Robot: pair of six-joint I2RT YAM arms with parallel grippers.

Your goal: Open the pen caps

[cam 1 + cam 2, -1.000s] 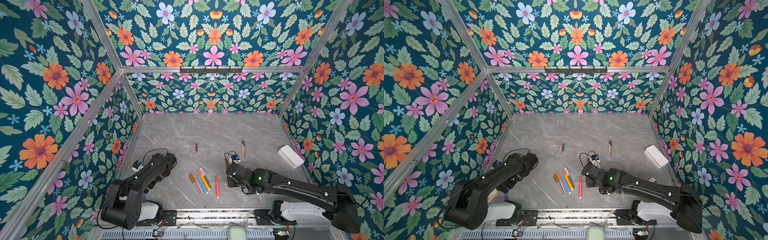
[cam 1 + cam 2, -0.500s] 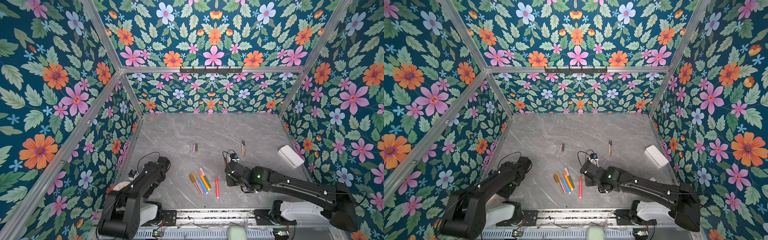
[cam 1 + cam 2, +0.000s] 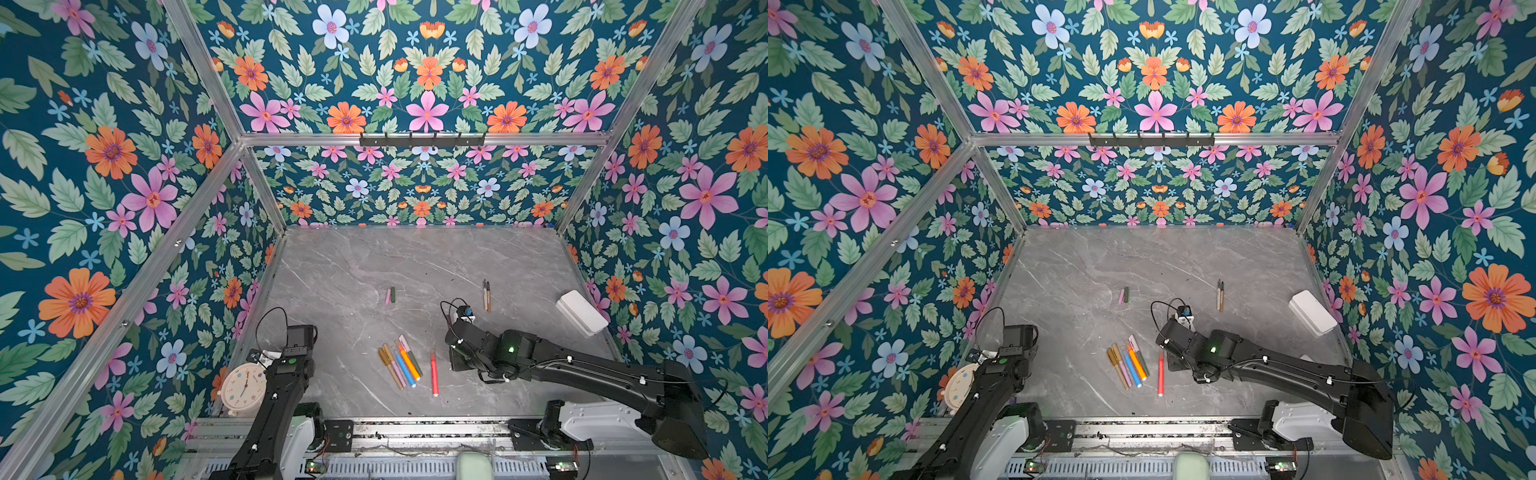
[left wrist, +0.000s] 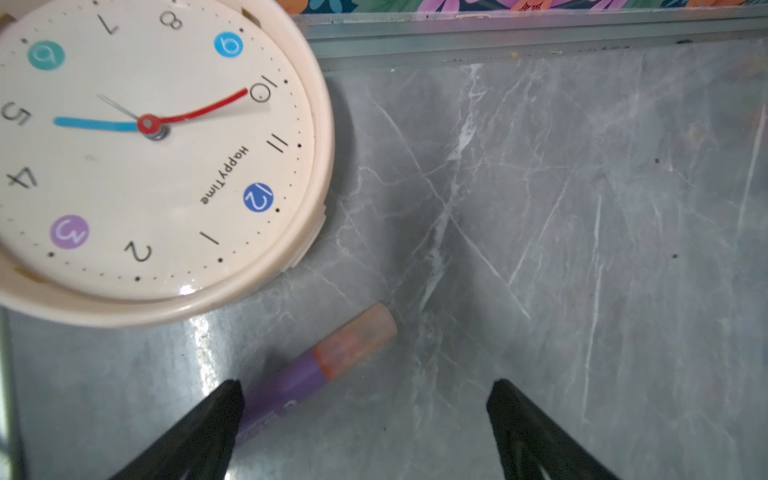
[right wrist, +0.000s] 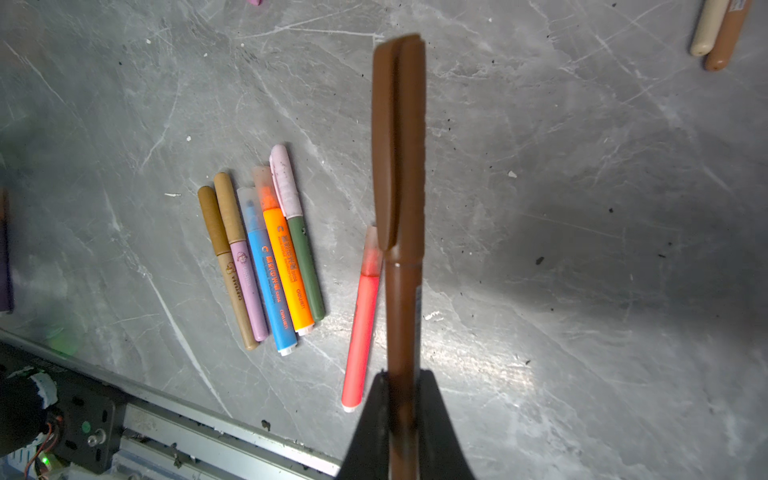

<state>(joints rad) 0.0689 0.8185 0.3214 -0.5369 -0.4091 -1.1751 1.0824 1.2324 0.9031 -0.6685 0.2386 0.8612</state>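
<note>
Left gripper (image 4: 365, 386): your jaws stand wide apart with nothing between them, low over the grey table (image 4: 582, 208).
Purple pen (image 4: 286, 386): it lies flat on the table just beside the clock (image 4: 158, 149). One black finger (image 4: 199, 432) overlaps its barrel in the wrist view; you cannot tell whether they touch.
Orange cap (image 4: 355, 340): translucent, seated on the purple pen's end that points away from your jaws.
Right gripper (image 5: 403, 376): your jaws are clamped together on the brown pen (image 5: 401, 311), which is held above the table.
Brown cap (image 5: 399, 141): on the pen, at the end far from your fingers, clip towards the wrist camera.
Row of pens (image 3: 400, 361): five lie side by side near the front rail (image 3: 415, 428), between your two arms, each with its cap on.
Red pen (image 3: 434, 372): alone, just right of the row, capped.
Loose caps (image 3: 390, 295): one pink and one green, side by side in the middle of the table.
Far pair (image 3: 486, 295): two thin pens lie together beyond your right arm.
White box (image 3: 582, 312): by the right wall.
</note>
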